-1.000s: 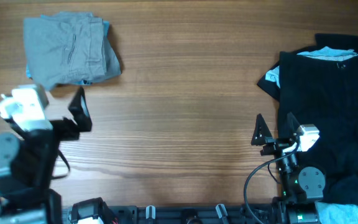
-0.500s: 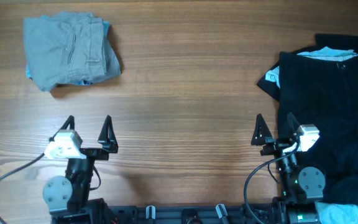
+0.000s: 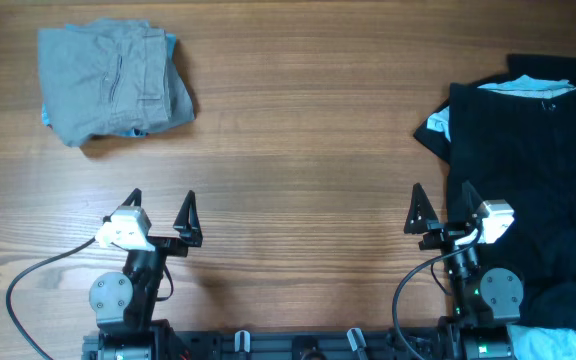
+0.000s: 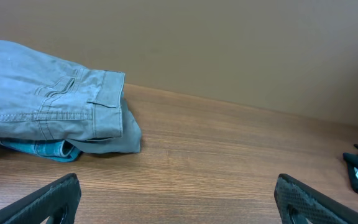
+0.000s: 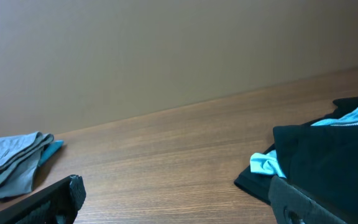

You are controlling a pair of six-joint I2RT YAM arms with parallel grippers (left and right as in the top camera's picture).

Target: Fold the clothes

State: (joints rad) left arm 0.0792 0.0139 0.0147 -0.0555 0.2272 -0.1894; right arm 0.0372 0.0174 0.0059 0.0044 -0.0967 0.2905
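- Grey shorts (image 3: 113,80) sit at the far left corner of the wooden table (image 3: 298,140), bunched into a rough folded bundle with the waistband and pocket stitching facing up.
- Bit of light-blue denim (image 4: 39,148) pokes out from under them along the near edge in the left wrist view, so the grey pair is lying on top of it.
- Left gripper (image 3: 161,205) is down by the front edge on the left side, well apart from the shorts. Its jaws are spread wide with nothing in them. The left wrist view has its fingers (image 4: 51,199) at the two bottom corners and only bare wood between.
- Right gripper (image 3: 440,200) is the same deal on the right: spread wide and holding nothing, just beside the left edge of the black garments (image 3: 538,170).
- That black pile covers the right end of the table, with a pale blue scrap (image 3: 435,124) sticking out at its left edge and a light strip showing near the top.
- Both grippers are well apart from each other, with plain wood grain between them.
- Black cable (image 3: 28,290) loops out by the left arm's base.
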